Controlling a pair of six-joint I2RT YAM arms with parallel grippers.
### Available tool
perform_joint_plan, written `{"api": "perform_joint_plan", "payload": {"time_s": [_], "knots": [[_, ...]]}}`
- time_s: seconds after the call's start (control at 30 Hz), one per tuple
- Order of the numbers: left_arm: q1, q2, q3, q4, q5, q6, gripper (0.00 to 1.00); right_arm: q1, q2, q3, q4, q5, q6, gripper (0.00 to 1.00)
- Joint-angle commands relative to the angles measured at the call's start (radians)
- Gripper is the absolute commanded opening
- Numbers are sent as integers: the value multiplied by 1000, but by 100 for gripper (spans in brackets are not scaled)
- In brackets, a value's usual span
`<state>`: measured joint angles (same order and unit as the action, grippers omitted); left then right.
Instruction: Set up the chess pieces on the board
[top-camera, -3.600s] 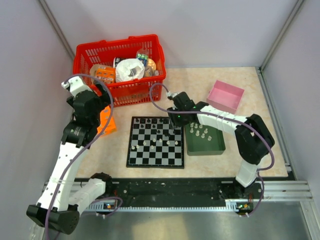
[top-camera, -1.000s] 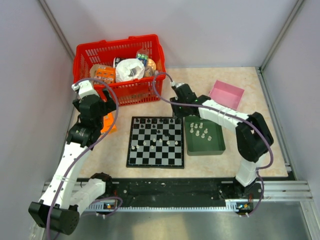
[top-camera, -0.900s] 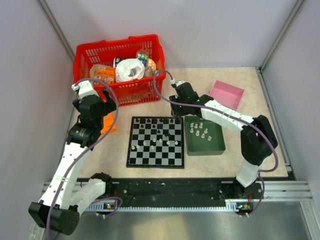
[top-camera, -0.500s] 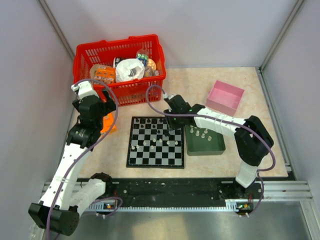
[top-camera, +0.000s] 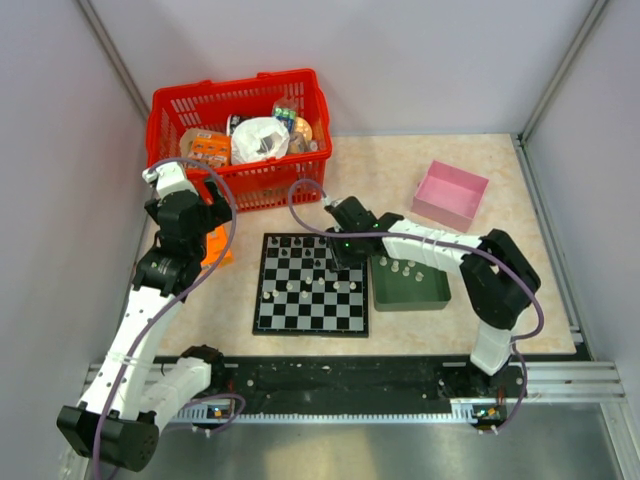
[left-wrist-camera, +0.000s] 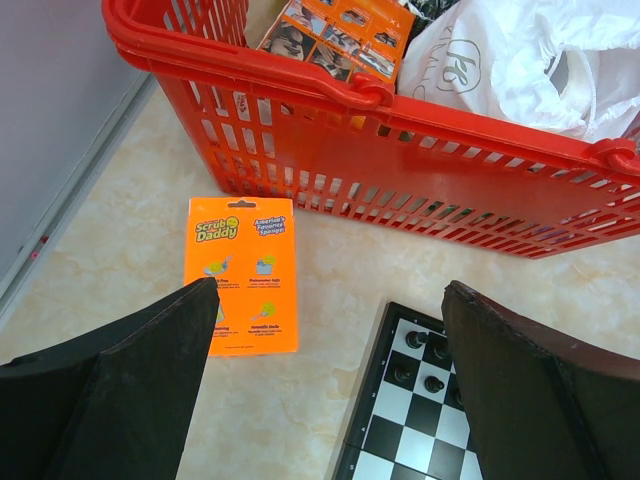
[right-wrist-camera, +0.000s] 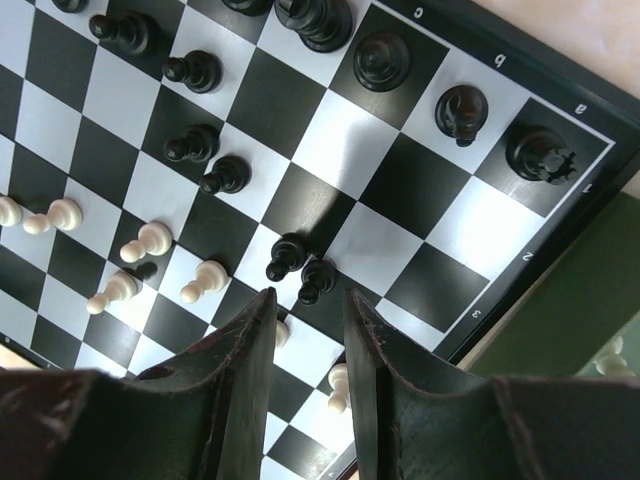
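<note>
The board (top-camera: 259, 300) lies mid-table with black pieces (top-camera: 312, 245) on its far rows and several white pieces (top-camera: 300, 287) in the middle. My right gripper (top-camera: 338, 262) hangs over the board's right side. In the right wrist view its jaws (right-wrist-camera: 308, 296) stand slightly apart with nothing between them, just short of two black pawns (right-wrist-camera: 300, 266). White pawns (right-wrist-camera: 140, 245) stand to the left, and black back-row pieces (right-wrist-camera: 455, 110) near the border (right-wrist-camera: 560, 110). My left gripper (left-wrist-camera: 330, 290) is wide open and empty above the table by the board's far-left corner (left-wrist-camera: 400, 430).
A dark green tray (top-camera: 433, 295) holding several white pieces (top-camera: 405, 268) sits right of the board. A red basket (top-camera: 240, 185) of goods stands at the back left. An orange sponge pack (left-wrist-camera: 243, 275) lies beside it. A pink box (top-camera: 452, 193) sits at the back right.
My right gripper has moved left and nearer, from the tray's far-left corner to over the board's right side. The left arm has stayed still over the last second.
</note>
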<state>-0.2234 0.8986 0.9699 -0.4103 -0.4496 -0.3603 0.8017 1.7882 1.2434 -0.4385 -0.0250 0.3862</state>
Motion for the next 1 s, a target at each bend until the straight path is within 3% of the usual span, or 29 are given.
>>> {"api": "perform_joint_plan", "payload": {"time_s": [0.0,0.63,0.97], "knots": [[4,-23,-7,48,-1,-2,99,17,19,21,15,-7,8,33],[6,-17,0,56,6,1,99,17,40,21,14,-1,2,23],[6,-7,4,61,14,4,99,2,37,22,7,126,-10,9]]}}
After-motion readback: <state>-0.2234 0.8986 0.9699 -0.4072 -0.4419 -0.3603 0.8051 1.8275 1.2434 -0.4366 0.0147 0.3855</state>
